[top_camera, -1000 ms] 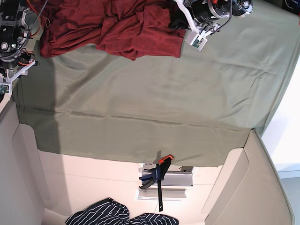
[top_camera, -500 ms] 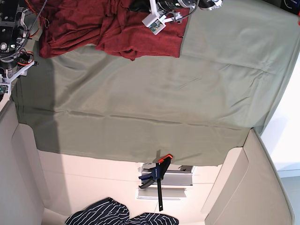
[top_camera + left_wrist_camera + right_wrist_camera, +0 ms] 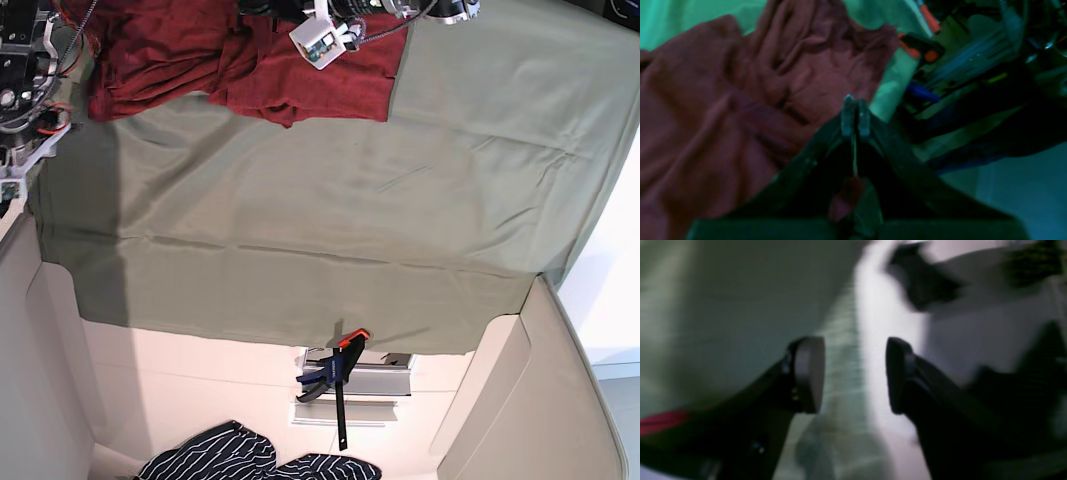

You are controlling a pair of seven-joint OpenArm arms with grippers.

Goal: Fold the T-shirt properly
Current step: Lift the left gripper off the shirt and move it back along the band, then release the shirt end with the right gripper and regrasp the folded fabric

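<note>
1. The dark red T-shirt [image 3: 230,60] lies crumpled at the far edge of the worktop [image 3: 420,210], towards the right arm's side.
2. Its near edge is an uneven line across the green sheet [image 3: 250,280] that covers the worktop. Its edge on the left arm's side is straighter and ends about midway across.
3. The left gripper [image 3: 853,110] hangs over the shirt near that far edge. Its fingers [image 3: 847,115] are pressed together, and nothing shows between the tips.
4. In the left wrist view, folds of shirt fill the space to one side of the fingers. To the other side are a strip of green sheet and a tangle of cables and arm hardware.
5. The right gripper [image 3: 855,373] is off the shirt, over the sheet's border. Its fingers [image 3: 810,373] are spread wide with nothing between them; that view is blurred.
6. Wide green sheet, faintly creased, runs from the shirt to the near edge and across to the left arm's side.
7. Beyond the near edge, an orange-and-black clamp [image 3: 340,375] and a striped dark cloth [image 3: 240,460] lie well apart from the shirt.
</note>
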